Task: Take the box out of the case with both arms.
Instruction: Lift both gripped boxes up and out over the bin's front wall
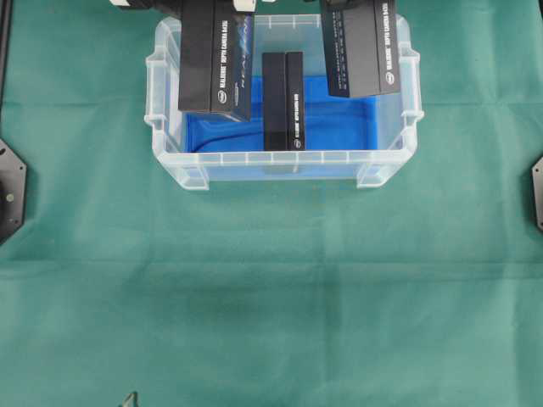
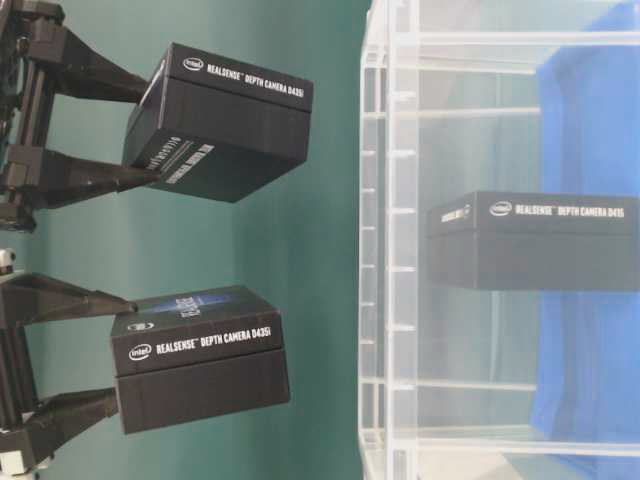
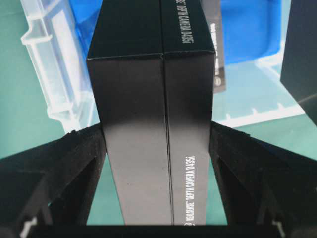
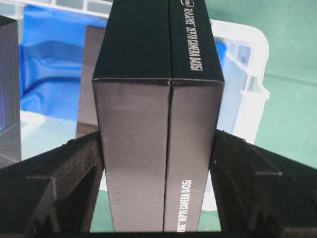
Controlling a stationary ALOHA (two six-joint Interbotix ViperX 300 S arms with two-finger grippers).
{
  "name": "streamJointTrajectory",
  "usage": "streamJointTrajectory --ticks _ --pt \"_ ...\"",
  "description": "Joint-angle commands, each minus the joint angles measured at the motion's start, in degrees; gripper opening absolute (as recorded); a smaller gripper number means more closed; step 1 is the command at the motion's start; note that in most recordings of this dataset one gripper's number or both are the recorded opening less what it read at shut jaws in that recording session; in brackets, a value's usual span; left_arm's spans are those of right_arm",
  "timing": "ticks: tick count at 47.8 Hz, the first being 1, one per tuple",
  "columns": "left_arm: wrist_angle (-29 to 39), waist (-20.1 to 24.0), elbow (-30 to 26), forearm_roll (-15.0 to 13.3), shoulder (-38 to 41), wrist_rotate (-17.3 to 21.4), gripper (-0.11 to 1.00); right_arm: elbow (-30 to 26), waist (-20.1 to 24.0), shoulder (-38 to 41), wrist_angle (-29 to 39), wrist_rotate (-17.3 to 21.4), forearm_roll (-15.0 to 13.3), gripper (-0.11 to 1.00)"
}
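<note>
Item one, the case [image 1: 284, 161]: you have it at the 12 o'clock end of the green counter [image 1: 271, 297] in the overhead view, clear-walled, with a blue sheet [image 1: 339, 127] across its bottom.

Item two, the box in the left end effector [image 3: 158, 144]: you see its two fingers [image 3: 74, 163] pressed against opposite long faces of a black box [image 1: 214, 59]. It is clamped, lifted clear of the case bottom. In the overhead view it sits at 10 o'clock from the case centre, over the left part of the case.

Item three, the box in the right end effector [image 4: 158, 148]: your right fingers [image 4: 247, 168] grip a second black box [image 1: 361, 47] in the same way. It is clamped and raised, at 2 o'clock from the case centre, over the right part of the case.

Item four, the third box [image 1: 282, 100]: it stands inside the case on the blue sheet, near the centre, held by neither end effector. From the left-held box it lies at 4 o'clock; from the right-held box, at 8 o'clock. In the table-level view both held boxes hang apart from the case wall, and apart from each other.
</note>
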Motion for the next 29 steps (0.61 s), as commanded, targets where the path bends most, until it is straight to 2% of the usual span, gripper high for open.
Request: streamJointTrajectory --ticks 1,16,29 --pt "0.09 -0.35 -1.05 0.26 -1.32 0.09 0.63 -1.58 0.7 -1.23 0.0 0.35 -0.26 0.65" --pt "2.02 -4.48 -1.05 0.26 -1.41 -1.41 0.63 -1.58 5.62 -1.23 1.93 4.75 -0.26 0.65" --pt "2.9 -11.43 -0.97 0.26 -1.32 -9.05 0.63 -1.58 12.66 -1.32 3.96 9.32 -0.26 0.65"
